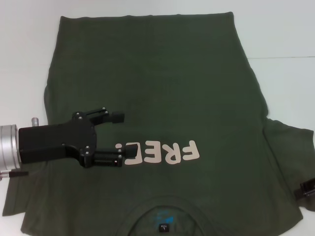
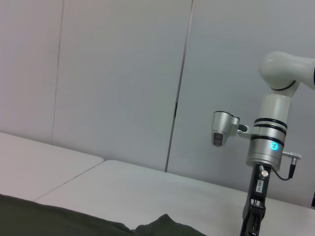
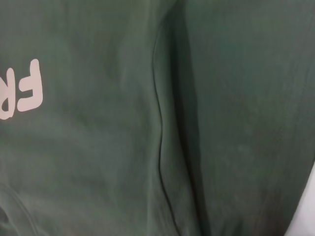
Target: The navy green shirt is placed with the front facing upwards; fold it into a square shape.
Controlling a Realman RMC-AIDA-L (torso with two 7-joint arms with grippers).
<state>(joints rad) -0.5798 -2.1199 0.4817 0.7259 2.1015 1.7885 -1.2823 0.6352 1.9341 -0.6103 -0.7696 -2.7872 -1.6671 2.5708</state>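
White table [image 1: 285, 29] holds navy green shirt [image 1: 157, 88], collar toward robot.

One navy green shirt [image 1: 162, 88] lies on one white surface [image 1: 285, 39]. Two grippers show: the left gripper [image 1: 119, 138] and the right gripper [image 1: 307, 188].

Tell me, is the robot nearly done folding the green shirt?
Not nearly. The dark olive-green cotton shirt with pale letters lies spread flat. The left gripper hovers open over the chest. The right gripper waits beside the right sleeve, which lies spread out. All folds remain.
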